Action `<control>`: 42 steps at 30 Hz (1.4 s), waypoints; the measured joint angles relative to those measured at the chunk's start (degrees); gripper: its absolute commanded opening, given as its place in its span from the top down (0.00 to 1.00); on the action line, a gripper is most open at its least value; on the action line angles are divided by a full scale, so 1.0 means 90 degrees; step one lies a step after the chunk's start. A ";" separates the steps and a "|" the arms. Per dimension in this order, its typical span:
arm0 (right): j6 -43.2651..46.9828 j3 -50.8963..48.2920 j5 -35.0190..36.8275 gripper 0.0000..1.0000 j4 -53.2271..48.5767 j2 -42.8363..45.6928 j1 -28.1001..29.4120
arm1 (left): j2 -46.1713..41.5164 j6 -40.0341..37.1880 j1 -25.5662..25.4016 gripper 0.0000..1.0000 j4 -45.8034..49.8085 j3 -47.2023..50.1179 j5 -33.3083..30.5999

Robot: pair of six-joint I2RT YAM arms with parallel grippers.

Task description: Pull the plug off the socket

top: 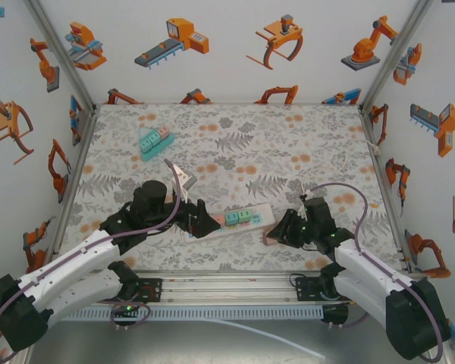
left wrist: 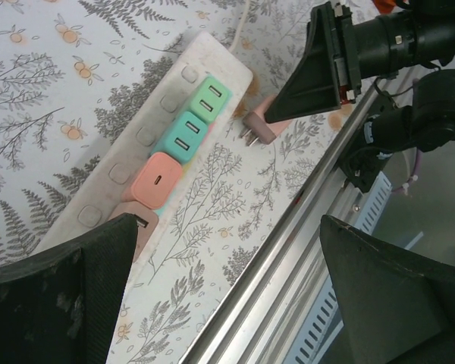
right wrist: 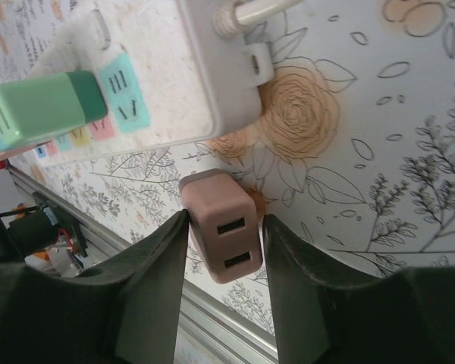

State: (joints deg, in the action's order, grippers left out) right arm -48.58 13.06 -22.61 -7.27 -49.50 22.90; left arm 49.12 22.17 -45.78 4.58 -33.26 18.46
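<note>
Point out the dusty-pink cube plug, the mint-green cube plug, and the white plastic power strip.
dusty-pink cube plug [right wrist: 226, 241]: right wrist view, USB-port face.
mint-green cube plug [right wrist: 38, 114]: right wrist view, long side.
white plastic power strip [right wrist: 178, 83]: right wrist view, bare top face.

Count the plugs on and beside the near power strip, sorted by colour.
Green plug: 1
Teal plug: 1
Orange plug: 1
Pink plug, off the power strip: 1
Total: 4

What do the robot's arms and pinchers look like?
The left arm and right arm have white shells, black joints and a purple cable looping along each. The left gripper and right gripper are black, with chunky wedge-shaped fingers.
</note>
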 measured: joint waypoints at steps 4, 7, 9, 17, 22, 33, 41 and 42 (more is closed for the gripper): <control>0.0187 0.0155 0.0250 0.52 -0.0529 0.0160 0.0000 | -0.0073 0.0000 0.0000 0.03 0.0117 0.0005 -0.0253; 0.0335 0.0381 0.0474 0.51 -0.1003 0.0369 0.0000 | -0.0160 0.0002 0.0000 0.03 0.0214 0.0007 -0.0420; 0.0396 0.0576 0.0549 0.51 -0.1256 0.0515 0.0000 | -0.0226 0.0000 0.0000 0.03 0.0308 0.0007 -0.0505; 0.1396 0.2103 0.0794 0.53 -0.1715 0.0678 0.0010 | -0.0491 0.0124 0.0000 0.02 0.1015 0.0010 -0.1355; 0.2948 0.3038 0.0753 0.55 -0.1392 0.0153 0.0158 | -0.0928 0.0464 0.0000 0.03 0.1469 0.0100 -0.2212; 0.8398 0.3002 -0.0471 0.49 -0.0923 -0.0364 0.1586 | -0.0988 0.1324 0.0823 0.03 0.2285 0.0369 -0.2671; 1.0797 0.3271 -0.0996 0.45 -0.1120 -0.2149 0.1800 | -0.0697 0.1549 0.1175 0.01 0.2302 0.0544 -0.2302; 1.0982 0.3393 -0.1015 0.45 -0.1178 -0.2390 0.1821 | -0.0639 0.1569 0.1175 0.01 0.2295 0.0546 -0.2261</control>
State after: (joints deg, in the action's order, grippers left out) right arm 50.26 43.59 -31.75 -17.87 -71.00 39.29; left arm 43.38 36.29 -35.20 25.23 -28.34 -1.89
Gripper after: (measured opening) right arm 0.543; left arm 0.986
